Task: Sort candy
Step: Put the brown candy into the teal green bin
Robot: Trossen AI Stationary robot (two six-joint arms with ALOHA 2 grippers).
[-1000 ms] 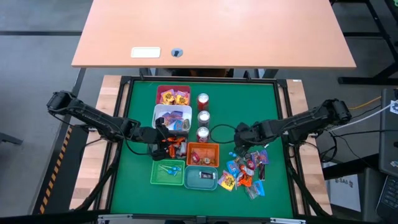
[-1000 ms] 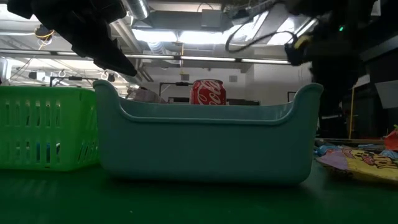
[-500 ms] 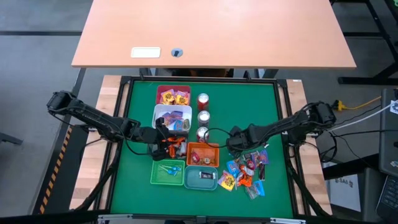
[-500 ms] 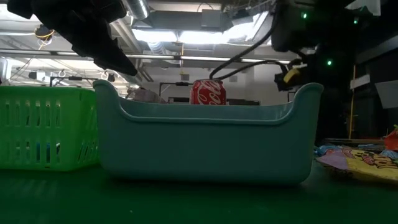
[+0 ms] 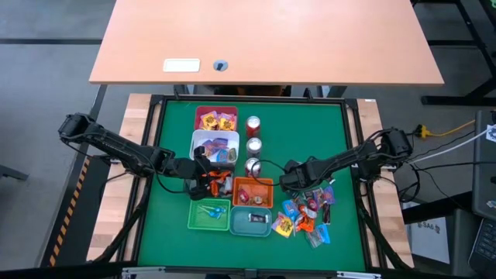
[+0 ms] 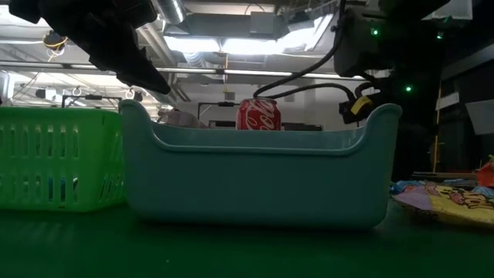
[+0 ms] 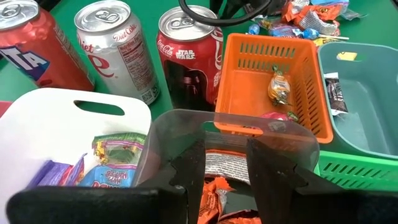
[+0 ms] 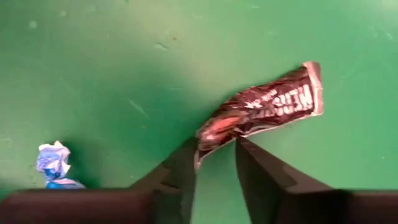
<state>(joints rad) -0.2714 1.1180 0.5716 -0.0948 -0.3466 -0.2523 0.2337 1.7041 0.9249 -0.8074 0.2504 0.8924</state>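
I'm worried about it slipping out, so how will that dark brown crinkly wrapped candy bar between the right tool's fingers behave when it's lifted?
The dark brown crinkly wrapped candy bar looks thin and flat, so probably light. Only its bent end sits between the right tool fingers, so the rest will likely droop or swing. The glossy wrapper may be slippery, so it could slide free.

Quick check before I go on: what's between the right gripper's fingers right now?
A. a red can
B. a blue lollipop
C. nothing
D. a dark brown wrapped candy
D: the right wrist view shows the right gripper pinching one end of a dark brown wrapped candy above the green mat.
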